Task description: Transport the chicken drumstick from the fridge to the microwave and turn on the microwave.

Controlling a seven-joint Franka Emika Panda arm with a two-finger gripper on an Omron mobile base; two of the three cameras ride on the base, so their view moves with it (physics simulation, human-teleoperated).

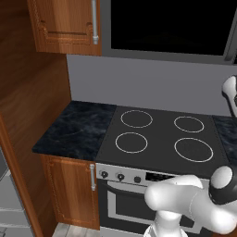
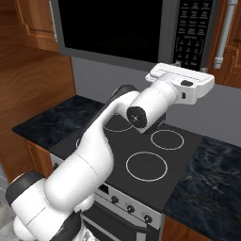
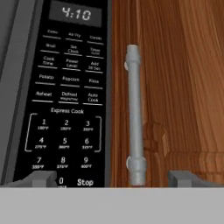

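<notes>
Black microwave (image 3: 65,92) keypad with display 4:10 close ahead, door shut; fingers (image 3: 109,178) spread wide and empty, grey cabinet handle (image 3: 134,113) between them; stovetop (image 2: 141,155) below

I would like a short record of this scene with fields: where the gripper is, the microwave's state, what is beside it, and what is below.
gripper: raised in front of the microwave's keypad, fingertips apart, nothing between them
microwave: door shut, dark glass front, display reads 4:10
beside microwave: wooden cabinet with a grey bar handle
below: black stovetop with four rings, oven knobs at its front
counter: dark marble on both sides of the stovetop
drumstick: cannot tell where it is
</notes>
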